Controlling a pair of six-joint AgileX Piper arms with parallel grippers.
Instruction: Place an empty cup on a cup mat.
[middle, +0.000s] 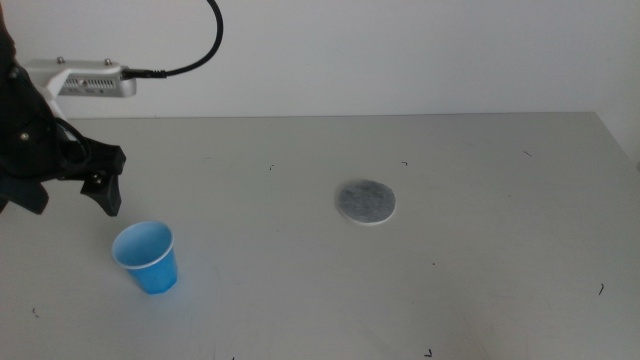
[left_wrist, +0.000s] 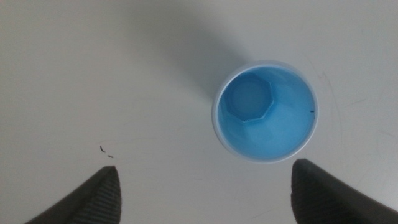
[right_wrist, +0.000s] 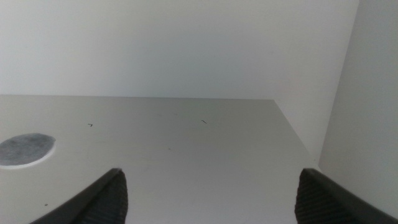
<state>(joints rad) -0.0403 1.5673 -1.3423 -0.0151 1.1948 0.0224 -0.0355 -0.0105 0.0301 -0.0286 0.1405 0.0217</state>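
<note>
Left arm was matte black, left claw (middle: 68, 190) two dark wedge jaws; silver-white wrist camera box (middle: 85, 80) with screws, black cable (middle: 195, 55) plugged in.

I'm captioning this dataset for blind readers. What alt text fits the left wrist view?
Seen from straight above, a small bright blue paper cup with a thin white rim stands upright and empty on a pale grey table. The left gripper hangs over it with its two dark jaws wide open, the cup lying just beyond the gap between them, untouched.
</note>
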